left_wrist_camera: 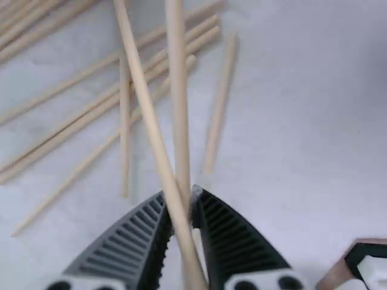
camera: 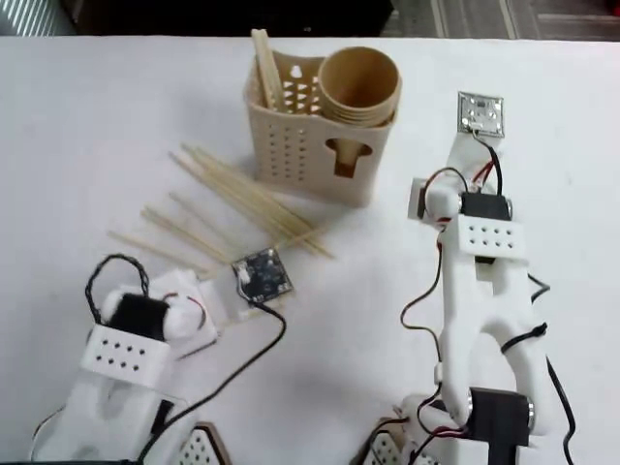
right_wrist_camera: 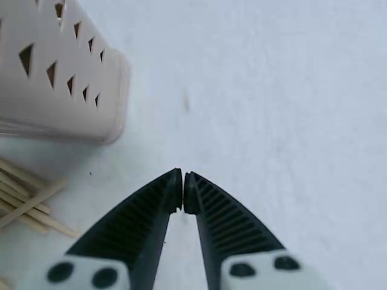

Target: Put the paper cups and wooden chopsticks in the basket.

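A white table (camera: pixel 87 126) carries everything; the right arm (camera: pixel 484 291) stretches up the right side of it, its wrist ending just right of the basket, and the left arm (camera: pixel 126 354) sits low at the near left corner, its wrist turned towards the scattered sticks. The basket (camera: pixel 310 160) stands upright near the far middle of the table, beige, with rows of small holes in its walls; a stack of paper cups (camera: pixel 360 85) sits nested in its right compartment, mouth upward, and a few upright chopsticks (camera: pixel 265 68) lean in its left compartment. The loose chopsticks (camera: pixel 242 199) lie flat on the table in a fan just in front of and to the left of the basket, some crossing one another, between the basket and the left arm. The left gripper (left_wrist_camera: pixel 180 208) is pinching two held sticks (left_wrist_camera: pixel 151 127) that cross between its ribbed fingers (left_wrist_camera: pixel 230 241) and angle out over the loose ones below. The right gripper (right_wrist_camera: pixel 182 190) has its tips pressed together on nothing, over bare table beside a corner of the basket.
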### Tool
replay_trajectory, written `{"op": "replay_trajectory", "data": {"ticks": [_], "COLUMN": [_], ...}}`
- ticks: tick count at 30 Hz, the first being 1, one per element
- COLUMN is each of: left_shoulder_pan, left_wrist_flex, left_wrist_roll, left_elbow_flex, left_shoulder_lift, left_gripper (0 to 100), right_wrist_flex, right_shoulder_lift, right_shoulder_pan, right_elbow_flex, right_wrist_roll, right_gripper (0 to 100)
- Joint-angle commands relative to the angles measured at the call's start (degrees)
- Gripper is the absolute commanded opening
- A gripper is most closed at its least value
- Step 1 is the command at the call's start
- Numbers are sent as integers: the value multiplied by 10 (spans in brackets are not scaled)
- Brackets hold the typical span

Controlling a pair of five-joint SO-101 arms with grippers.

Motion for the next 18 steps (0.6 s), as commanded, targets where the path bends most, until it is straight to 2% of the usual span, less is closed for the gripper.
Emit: {"op": "replay_trajectory", "data": {"ticks": [1,8,14,18], "left_shoulder_pan": [-13,-64,-42,-13], "left_wrist_flex": [-14,-11,-13,-13], "left_wrist_roll": [2,3,6,22], "left_elbow_flex": [18,-33,-43,-77], "left_shoulder_lift": [13,14,23,115], "left_gripper": [215,212,207,207], "right_wrist_flex": [-8,-8,-8,-8], "right_shoulder_lift": [-24,-24,-24,-24], "right_shoulder_pan": [6,5,5,5], "right_elbow_flex": [-3,-3,-3,-3], "right_wrist_roll": [-4,-4,-4,-4], "right_gripper": [21,21,21,21]}}
